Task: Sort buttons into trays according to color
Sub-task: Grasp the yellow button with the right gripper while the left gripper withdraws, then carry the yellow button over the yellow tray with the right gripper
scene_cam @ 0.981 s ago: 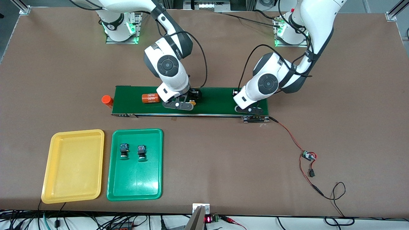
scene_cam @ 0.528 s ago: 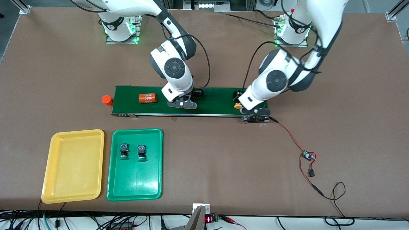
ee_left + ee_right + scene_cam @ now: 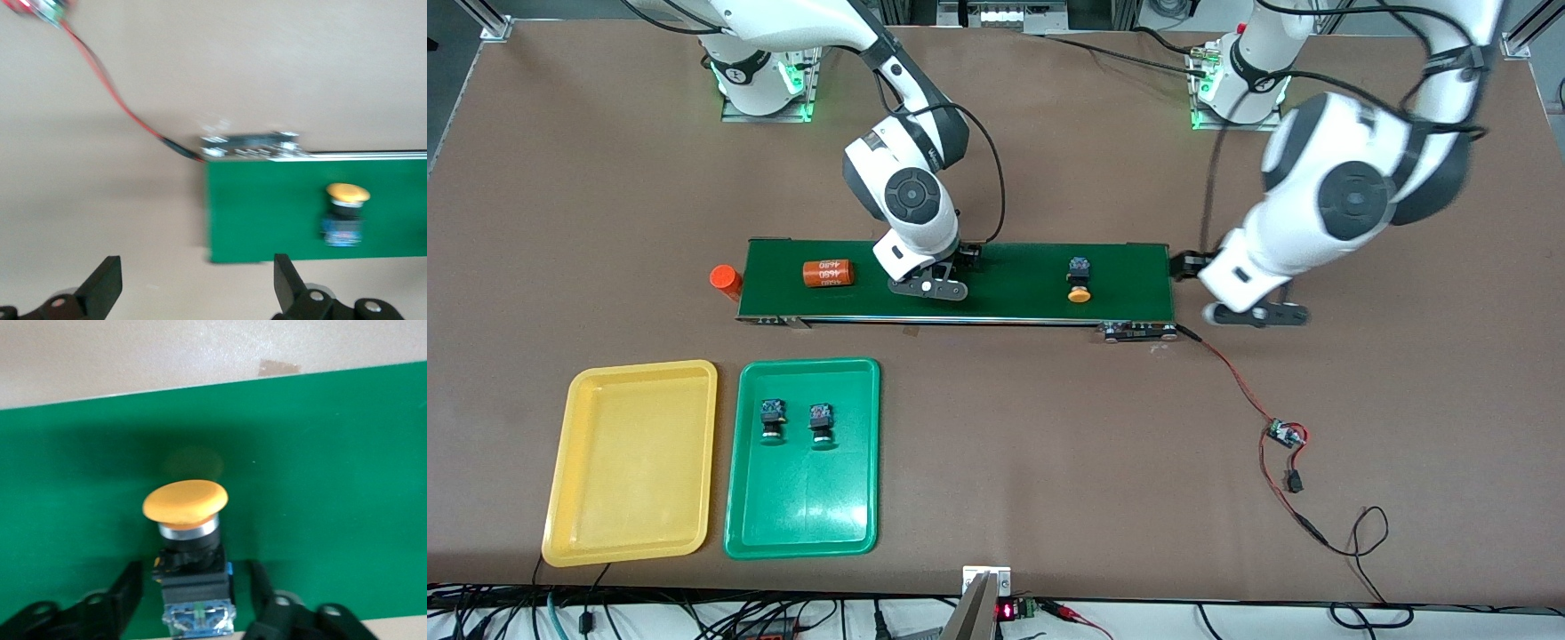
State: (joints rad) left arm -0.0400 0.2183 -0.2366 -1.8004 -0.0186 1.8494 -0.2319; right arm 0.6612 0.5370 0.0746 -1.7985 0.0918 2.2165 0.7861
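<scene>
The right gripper (image 3: 193, 590) hangs low over the middle of the dark green conveyor belt (image 3: 1005, 276), its black fingers (image 3: 123, 590) spread apart with one orange-capped button (image 3: 190, 547) lying on the belt between them — a gap shows on each side of the switch body, so nothing is clamped. Its cap points toward the belt's front edge.

The left gripper (image 3: 193, 287) is over bare brown tabletop (image 3: 1360, 427) just off the belt's end nearest the left arm's base, jaws wide apart and holding nothing. A second orange-capped button (image 3: 1080, 280) lies alone on the belt near that end, cap toward the front edge.

Toward the right arm's end of the belt lies an orange numbered cylinder (image 3: 827, 272); a red-orange cylinder (image 3: 726, 281) stands on the table just off that end.

Near the front edge, toward the right arm's corner, sit the yellow tray (image 3: 569, 480) and green tray (image 3: 800, 516) side by side — the two green-capped buttons (image 3: 772, 420) rest in the green one. The table between belt and trays is open. A red wire (image 3: 1232, 373) runs from the belt toward the left arm's front corner.
</scene>
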